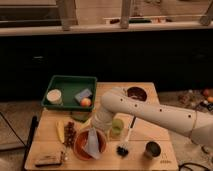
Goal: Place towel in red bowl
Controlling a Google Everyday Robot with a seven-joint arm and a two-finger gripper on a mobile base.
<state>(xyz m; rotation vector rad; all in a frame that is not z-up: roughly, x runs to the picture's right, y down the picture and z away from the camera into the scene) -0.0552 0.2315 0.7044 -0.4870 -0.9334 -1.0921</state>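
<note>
The red bowl (79,147) sits on the wooden table (145,162) near its front left. The pale grey-blue towel (93,144) lies in the bowl, and its upper end reaches up to the gripper. My gripper (95,128) is at the end of the white arm (150,115), which reaches in from the right. It hovers just above the back rim of the bowl, touching the top of the towel.
A green tray (70,82) at the back left holds a white round item (53,95), a blue sponge block (83,93) and an orange fruit (86,102). Also on the table: dark brown bowl (136,93), green cup (118,128), banana (60,131), dark can (152,149), brush (124,146).
</note>
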